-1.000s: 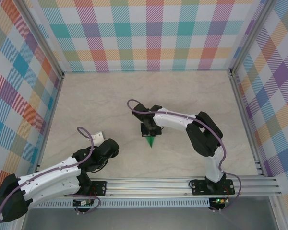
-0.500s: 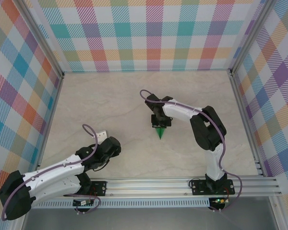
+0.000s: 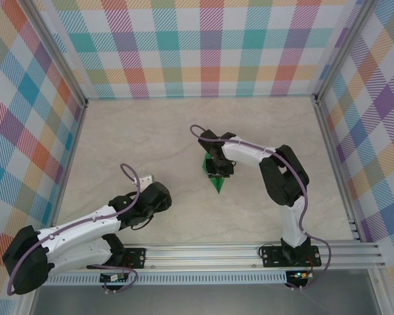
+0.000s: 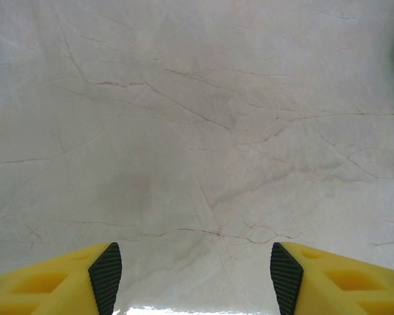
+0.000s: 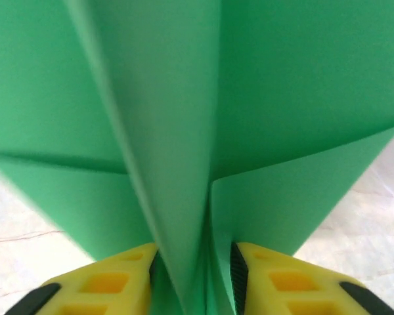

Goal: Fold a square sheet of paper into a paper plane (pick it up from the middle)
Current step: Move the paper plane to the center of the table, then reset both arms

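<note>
Pale marbled tabletop [image 3: 138, 131] boxed in by plaid walls [image 3: 203, 52]. The paper plane [image 3: 217, 184] sits near the middle, its point toward the near edge. The right jaws stand narrowly either side of its centre ridge; whether they pinch it cannot be told. The left jaws gape wide over bare tabletop, near left.

Bright even light, faint shadows — paper plane [image 5: 269, 98] blurred, v. close — glare strip on table [image 4: 197, 131].
</note>
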Available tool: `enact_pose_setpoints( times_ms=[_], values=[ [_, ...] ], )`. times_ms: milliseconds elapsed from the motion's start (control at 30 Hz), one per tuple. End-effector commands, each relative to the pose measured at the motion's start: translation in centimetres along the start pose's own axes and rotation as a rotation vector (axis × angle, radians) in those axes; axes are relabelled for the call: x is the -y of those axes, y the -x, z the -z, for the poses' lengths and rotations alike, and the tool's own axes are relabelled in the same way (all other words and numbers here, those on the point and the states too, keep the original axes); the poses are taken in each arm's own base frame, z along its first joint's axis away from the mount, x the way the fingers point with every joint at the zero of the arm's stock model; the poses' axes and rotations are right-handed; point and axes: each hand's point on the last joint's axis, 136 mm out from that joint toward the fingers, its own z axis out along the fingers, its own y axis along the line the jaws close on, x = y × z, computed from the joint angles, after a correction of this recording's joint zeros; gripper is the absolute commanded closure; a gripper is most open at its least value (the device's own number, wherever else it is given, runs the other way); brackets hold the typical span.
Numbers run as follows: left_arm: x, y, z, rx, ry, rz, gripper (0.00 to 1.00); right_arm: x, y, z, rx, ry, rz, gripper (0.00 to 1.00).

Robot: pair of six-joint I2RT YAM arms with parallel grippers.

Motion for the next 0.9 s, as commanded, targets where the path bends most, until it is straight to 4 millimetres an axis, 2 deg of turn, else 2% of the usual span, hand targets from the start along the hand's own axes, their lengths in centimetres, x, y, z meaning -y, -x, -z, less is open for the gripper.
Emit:
enact_pose_setpoints(
  times_ms=[0,100,167,267,433,500,633,767,867],
  values=[
    [0.5,0.8,0.5,0.003,-0.001,-0.025,0.33,-0.5,1.1,5.7,0.108,0.055,0.026,0.57],
    [0.8,1.2,0.7,0.009,0.003,-0.039,0.29,0.1,1.3,8.8,0.188,0.07,0.029,0.44],
    [0.9,1.4,0.6,0.007,0.012,-0.05,0.28,1.0,1.2,10.8,0.244,0.066,0.028,0.43],
    [0.9,1.9,0.8,0.014,0.038,-0.08,0.22,3.2,1.3,14.8,0.385,0.04,0.011,0.33],
    [0.2,4.0,1.9,0.063,0.104,-0.145,0.06,8.9,0.8,20.9,0.678,-0.051,-0.045,0.12],
    [-0.4,5.4,2.4,0.098,0.128,-0.163,0.0,12.0,0.6,22.9,0.795,-0.125,-0.094,0.0],
    [-2.6,8.5,3.3,0.174,0.202,-0.135,0.0,15.2,0.7,23.1,0.902,-0.222,-0.033,0.0],
    [-5.0,12.0,3.6,0.251,0.243,-0.069,0.0,18.1,1.1,19.4,0.863,-0.394,0.078,0.0],
    [-7.8,14.4,3.0,0.302,0.302,0.014,0.0,21.3,2.4,16.8,0.877,-0.418,-0.037,0.0]
  ],
)
